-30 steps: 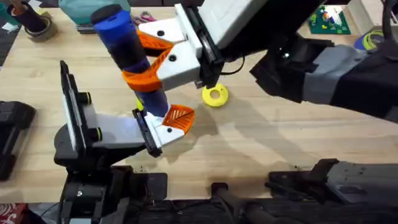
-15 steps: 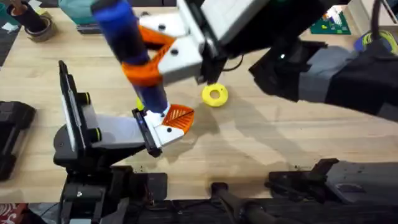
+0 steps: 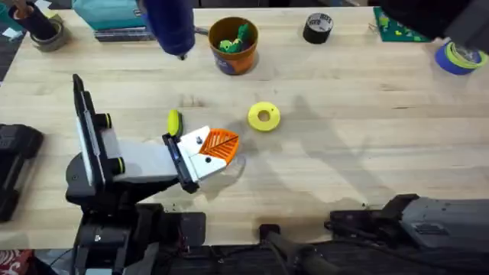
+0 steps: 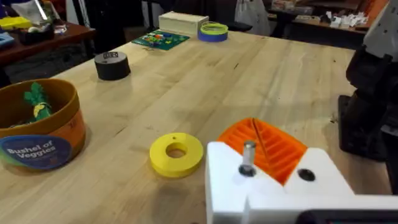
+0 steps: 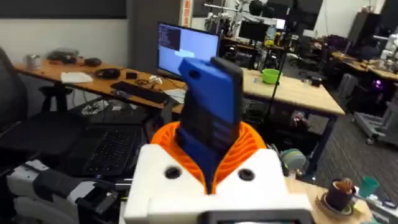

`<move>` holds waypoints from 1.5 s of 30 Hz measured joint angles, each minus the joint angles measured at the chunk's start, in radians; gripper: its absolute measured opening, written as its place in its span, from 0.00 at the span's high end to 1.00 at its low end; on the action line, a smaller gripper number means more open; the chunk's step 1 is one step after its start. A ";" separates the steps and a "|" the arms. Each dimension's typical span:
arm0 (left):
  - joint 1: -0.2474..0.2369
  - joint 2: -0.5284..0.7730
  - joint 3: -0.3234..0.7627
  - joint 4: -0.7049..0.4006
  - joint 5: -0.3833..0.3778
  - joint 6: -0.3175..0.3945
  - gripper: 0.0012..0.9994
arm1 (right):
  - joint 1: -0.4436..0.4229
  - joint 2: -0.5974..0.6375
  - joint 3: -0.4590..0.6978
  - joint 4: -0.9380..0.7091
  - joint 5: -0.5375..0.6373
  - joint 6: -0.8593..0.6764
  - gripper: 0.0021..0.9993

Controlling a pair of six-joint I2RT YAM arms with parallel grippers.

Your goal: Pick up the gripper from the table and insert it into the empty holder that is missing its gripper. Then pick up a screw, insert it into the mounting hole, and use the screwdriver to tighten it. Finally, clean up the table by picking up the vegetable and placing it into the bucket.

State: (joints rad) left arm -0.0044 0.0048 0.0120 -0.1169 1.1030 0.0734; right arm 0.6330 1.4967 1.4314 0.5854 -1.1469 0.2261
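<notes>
Nearest me, lower left of the overhead: left claw (image 3: 208, 151) is parked low over the table, and it's closed. The orange gripper (image 4: 268, 144) sits in the white holder (image 4: 280, 193), with the screw (image 4: 247, 159) standing in the mounting hole. Its shank shows above the white, so I'd call it not driven home. Risk 1: any nudge of that arm and the screw tips or drops out, possibly with the gripper backing out behind it. The vegetable (image 3: 174, 122), a small yellow-green piece, lies on the table just beside the holder. Risk 2: a sweep from either arm rolls it away or under the arm. The yellow ring (image 3: 263, 117) sits a little farther out and could get knocked too. Beyond it, upper centre, the bucket (image 3: 233, 44) stands upright with toy veg inside, a black tape roll (image 3: 318, 27) off to its right. Farthest, top edge left of the bucket, right claw (image 5: 208, 169) is clamped on the blue screwdriver (image 3: 172, 23), well away from the screw. Risk 3: coming back down off-axis, the bit misses the head, skids off, or cross-threads. The screwdriver could also clip the bucket rim on the way.
</notes>
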 joint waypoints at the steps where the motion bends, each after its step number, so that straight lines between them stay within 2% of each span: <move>1: 0.000 0.000 0.000 0.000 0.000 0.000 1.00 | 0.001 0.000 0.004 -0.003 -0.005 -0.003 0.98; 6: 0.000 0.000 0.000 0.000 0.000 0.001 1.00 | 0.000 0.000 0.022 -0.101 -0.024 -0.022 0.98; 9: 0.000 0.000 0.000 0.000 0.000 0.001 1.00 | -0.009 0.000 0.053 -0.275 -0.016 -0.068 0.98; 11: 0.000 0.000 0.000 0.000 0.000 0.001 1.00 | -0.019 0.000 0.092 -0.465 0.021 -0.126 0.98; 14: 0.000 0.000 0.000 0.000 0.000 0.001 1.00 | -0.034 0.000 0.167 -0.814 0.162 -0.280 0.98; 17: 0.000 0.000 0.000 0.000 0.000 0.001 1.00 | -0.042 0.000 0.240 -1.057 0.338 -0.441 0.98; 21: 0.000 0.000 0.000 0.000 0.000 0.001 1.00 | -0.046 -0.001 0.313 -1.241 0.558 -0.633 0.98; 29: 0.000 0.000 0.000 0.000 0.000 0.001 1.00 | -0.070 -0.005 0.324 -1.577 0.979 -0.959 0.98; 33: 0.000 0.000 0.000 0.000 0.000 0.001 1.00 | -0.116 0.004 0.295 -1.578 1.087 -1.069 0.98; 37: 0.000 0.000 0.000 0.000 0.000 0.001 1.00 | -0.171 0.034 0.219 -1.565 1.127 -1.137 0.98; 45: 0.000 0.000 0.000 0.000 0.000 0.001 1.00 | -0.321 0.148 -0.086 -1.450 1.157 -1.337 0.98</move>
State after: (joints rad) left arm -0.0044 0.0048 0.0120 -0.1173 1.1034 0.0746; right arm 0.3122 1.6452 1.3450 -0.8650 0.0106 -1.1109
